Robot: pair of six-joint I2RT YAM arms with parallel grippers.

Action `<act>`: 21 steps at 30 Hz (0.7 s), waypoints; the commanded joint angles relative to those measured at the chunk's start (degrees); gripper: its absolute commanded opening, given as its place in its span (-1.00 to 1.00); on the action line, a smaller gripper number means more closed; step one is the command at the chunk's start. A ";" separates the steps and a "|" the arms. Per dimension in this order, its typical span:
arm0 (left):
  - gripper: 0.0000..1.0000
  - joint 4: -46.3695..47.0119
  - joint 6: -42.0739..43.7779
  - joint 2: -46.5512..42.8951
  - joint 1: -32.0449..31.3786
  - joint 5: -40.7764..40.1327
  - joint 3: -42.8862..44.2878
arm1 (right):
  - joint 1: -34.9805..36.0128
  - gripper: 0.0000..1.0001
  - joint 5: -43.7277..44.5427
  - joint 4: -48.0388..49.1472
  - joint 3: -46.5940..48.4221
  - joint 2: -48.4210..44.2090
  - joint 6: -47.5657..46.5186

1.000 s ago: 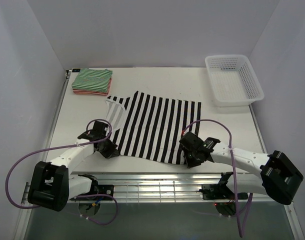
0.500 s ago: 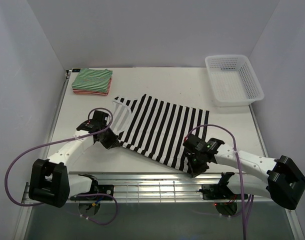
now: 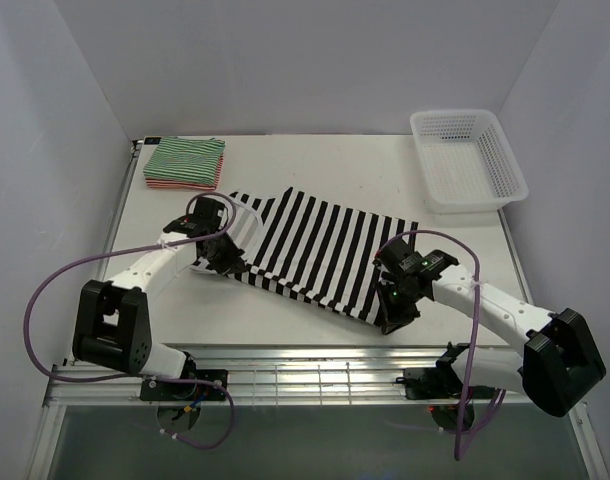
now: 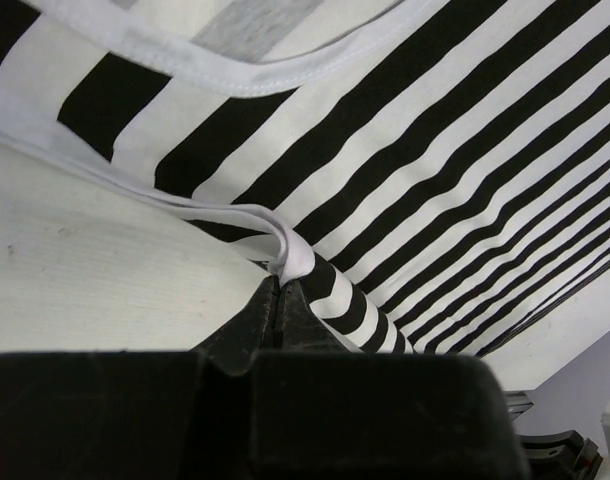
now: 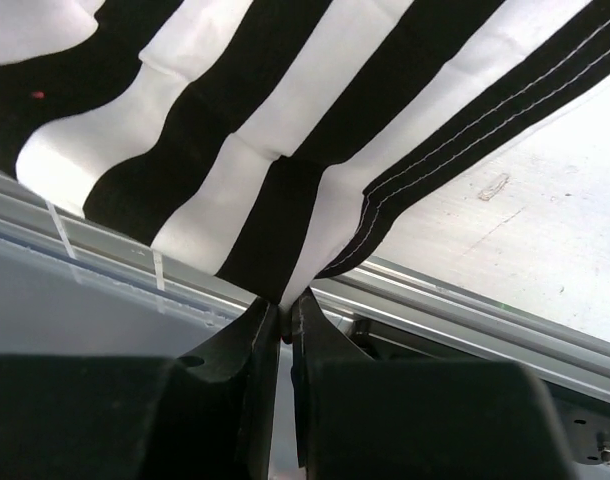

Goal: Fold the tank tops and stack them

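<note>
The black-and-white tank top lies spread and skewed across the middle of the table. My left gripper is shut on its left edge, near the white-trimmed armhole. In the left wrist view the gripper pinches a white fold of the top. My right gripper is shut on the near right corner. In the right wrist view the gripper clamps the hem of the top, which hangs just short of the table's front rail. The folded green-and-white top rests on the red-and-white one at the back left.
A white lattice basket stands at the back right corner. A metal rail runs along the table's near edge between the arm bases. Purple cables loop off both arms.
Both grippers have lifted the black-and-white top: the left one moved away from the bases and rightwards, the right one shifted only slightly right. The cloth has turned to lie diagonally.
</note>
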 commanded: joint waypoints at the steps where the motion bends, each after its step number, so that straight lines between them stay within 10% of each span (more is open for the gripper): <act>1: -1.00 2.63 2.04 2.73 -0.16 0.89 4.03 | -3.66 -0.78 -3.89 -2.73 3.19 1.50 -3.81; 21: -1.00 5.19 5.03 20.31 -0.24 2.29 17.13 | -16.58 -0.71 -2.41 -1.68 10.40 14.07 -11.99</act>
